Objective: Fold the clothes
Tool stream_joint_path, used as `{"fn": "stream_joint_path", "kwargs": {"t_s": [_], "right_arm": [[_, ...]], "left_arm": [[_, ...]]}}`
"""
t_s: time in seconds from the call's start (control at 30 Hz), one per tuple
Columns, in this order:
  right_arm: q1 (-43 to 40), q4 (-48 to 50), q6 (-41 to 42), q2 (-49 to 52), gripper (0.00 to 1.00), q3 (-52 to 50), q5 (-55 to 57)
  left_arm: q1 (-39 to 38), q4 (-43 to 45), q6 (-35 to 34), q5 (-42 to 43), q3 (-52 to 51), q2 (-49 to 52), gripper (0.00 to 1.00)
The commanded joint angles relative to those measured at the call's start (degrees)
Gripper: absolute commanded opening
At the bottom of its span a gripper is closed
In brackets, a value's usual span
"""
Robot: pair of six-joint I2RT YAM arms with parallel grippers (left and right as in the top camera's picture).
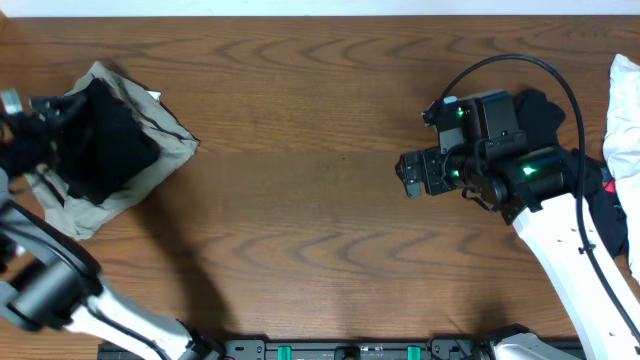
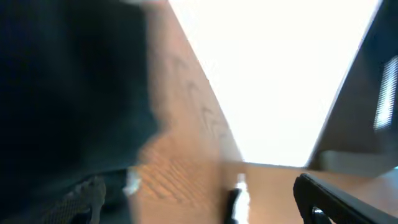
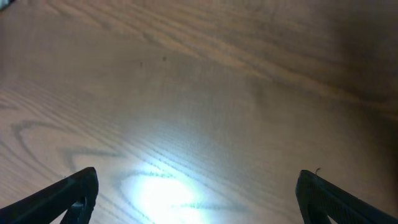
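Right arm (image 1: 560, 235), clothes (image 1: 545, 108), white cloth (image 1: 625, 115) alongside

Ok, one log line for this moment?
left gripper: open, at black garment | black garment: piled on khaki-grey garment, table left side | right gripper: open, empty, over table

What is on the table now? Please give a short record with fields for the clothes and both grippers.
black garment: lies on the khaki-grey garment, left side
khaki-grey garment: underneath, edges showing
left gripper: at the black garment; open
right gripper: open, empty, over bare table
white cloth: right edge
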Motion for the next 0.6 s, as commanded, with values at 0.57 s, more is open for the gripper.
{"fn": "stream_joint_path", "kwargs": {"t_s": [0.57], "right_arm": [[-1.3,16.6,-0.3,-0.6,0.99,0.0,15.6]], "left_arm": [[-38.9,-6.3,7.5,-41.7,0.4,-28.5,0.98]]}}
